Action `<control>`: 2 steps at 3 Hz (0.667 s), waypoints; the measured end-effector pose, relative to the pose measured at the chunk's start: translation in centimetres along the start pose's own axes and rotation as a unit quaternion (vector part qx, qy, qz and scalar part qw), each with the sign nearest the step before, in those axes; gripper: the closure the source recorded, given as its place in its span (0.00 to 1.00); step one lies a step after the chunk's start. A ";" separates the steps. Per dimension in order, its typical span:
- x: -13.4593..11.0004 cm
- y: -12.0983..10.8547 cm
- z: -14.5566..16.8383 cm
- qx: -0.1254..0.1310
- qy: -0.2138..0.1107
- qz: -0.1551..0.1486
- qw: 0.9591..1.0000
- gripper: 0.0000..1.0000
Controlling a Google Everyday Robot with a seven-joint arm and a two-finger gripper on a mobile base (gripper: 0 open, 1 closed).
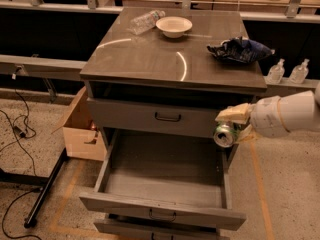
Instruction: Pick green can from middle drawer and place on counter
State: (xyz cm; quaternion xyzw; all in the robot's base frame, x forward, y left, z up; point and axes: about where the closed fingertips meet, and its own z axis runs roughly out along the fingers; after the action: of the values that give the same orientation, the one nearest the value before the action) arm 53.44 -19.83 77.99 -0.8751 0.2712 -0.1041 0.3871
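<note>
Between the jaws of the gripper [230,127] — pinched tight, the green can [223,135], lying sideways, probably gripped across its body for carrying. Down-left of the jaws, open middle drawer [165,180]; up-left, counter [150,59] — presumably the landing spot.

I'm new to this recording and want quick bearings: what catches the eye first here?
The hand, coming in from the right, holds a green can in the air over the right rear corner of the open, empty middle drawer. On the counter above sit a white bowl and a bottle at the back, and a blue bag on the right.
</note>
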 end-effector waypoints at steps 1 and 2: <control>1.7 -3.5 -1.5 0.018 0.027 -0.013 0.999 1.00; 5.6 -8.0 -1.5 0.038 0.060 -0.021 0.997 1.00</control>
State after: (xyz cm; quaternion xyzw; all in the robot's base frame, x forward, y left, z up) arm 60.64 -19.42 84.76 -0.8572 0.2716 -0.1751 0.4010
